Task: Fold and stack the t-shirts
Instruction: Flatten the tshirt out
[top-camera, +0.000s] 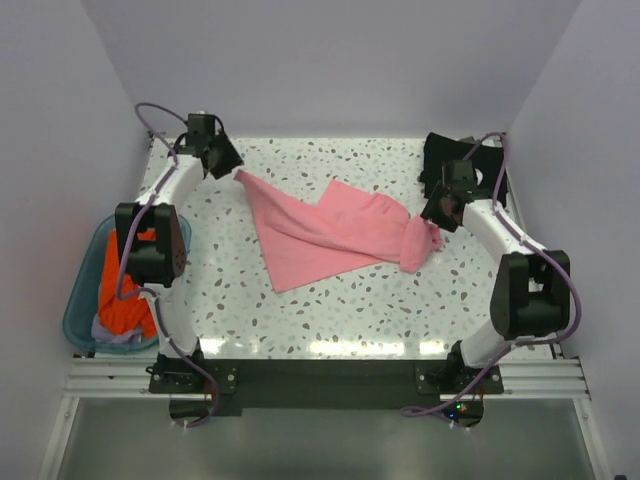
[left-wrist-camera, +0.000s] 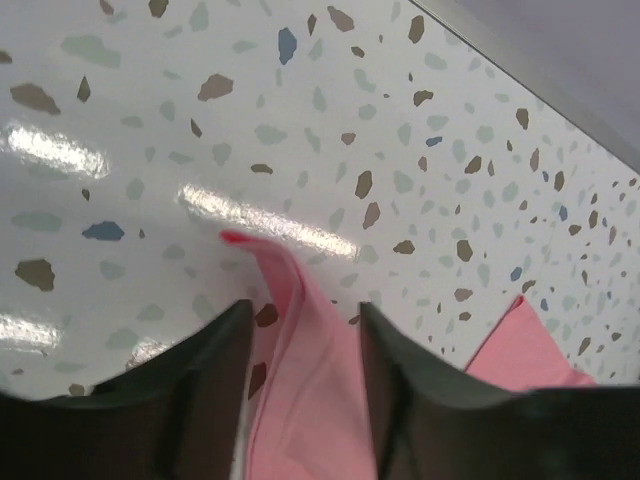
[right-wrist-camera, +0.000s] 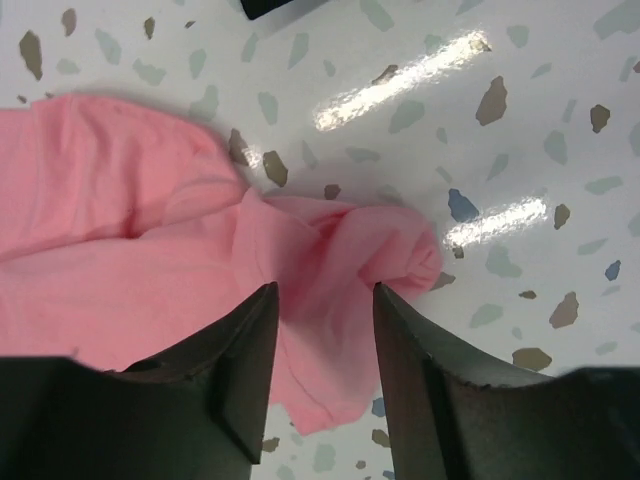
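Top view, and the salmon-pink t-shirt (top-camera: 325, 235) lies loosely crumpled across the middle of the speckled table (top-camera: 330, 310), one corner drawn out toward 10 o'clock and the other end bunched into a lump toward 3 o'clock. The left gripper (top-camera: 232, 168) is at that 10 o'clock corner. On its wrist camera the fingers (left-wrist-camera: 215, 380) stand narrow with a strip of pink cloth loose below them and a peak of fabric rising just ahead. Over at 3 o'clock the right gripper (top-camera: 437, 218) is over the lump, and its fingers (right-wrist-camera: 425, 390) are opening above a rolled fold of pink. A black t-shirt (top-camera: 460, 165) sits at the 1 o'clock corner, behind the right arm. Off the table edge at 8 o'clock sits a blue tub (top-camera: 85, 290) with orange cloth (top-camera: 125, 295) inside.
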